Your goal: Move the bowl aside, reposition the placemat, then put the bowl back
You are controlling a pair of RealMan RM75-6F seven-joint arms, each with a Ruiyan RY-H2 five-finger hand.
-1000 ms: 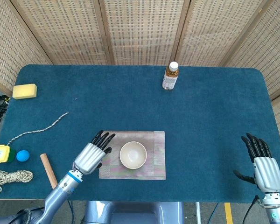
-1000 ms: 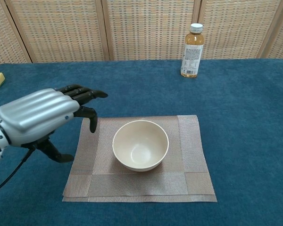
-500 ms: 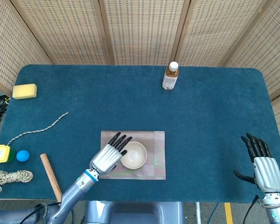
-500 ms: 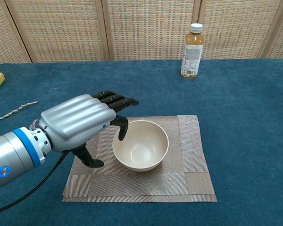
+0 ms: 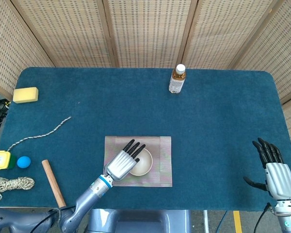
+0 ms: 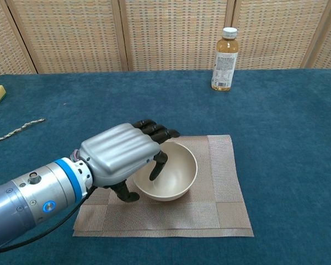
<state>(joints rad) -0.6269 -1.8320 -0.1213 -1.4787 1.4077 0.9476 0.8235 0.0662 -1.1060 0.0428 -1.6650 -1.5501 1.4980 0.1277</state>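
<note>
Since a second ago the left hand (image 6: 124, 157) has slid in from off the mat's left edge and now sits right over the bowl (image 6: 174, 176), fingers (image 6: 160, 164) dipping past its left rim, thumb down by the outer wall. Can't tell if it's actually gripping yet; the fingers look loosely spread, not clamped.

Bowl is upright and roughly centered on the mat (image 6: 226, 182), same spot as before. Mat lies flat near the table's (image 5: 218, 121) front edge.

Going outward from the bowl: bottle (image 5: 177, 79) stands well behind it near the far edge. Off to the left there's a wooden stick (image 5: 53, 176), a blue ball (image 5: 23, 161), a rope (image 5: 39, 133) with a coiled bundle, and a yellow sponge (image 5: 25, 94) at the far-left corner.

Right hand (image 5: 275, 172) hangs well to the right of the bowl by the table's front-right corner, fingers spread, holding nothing, barely shifted.
</note>
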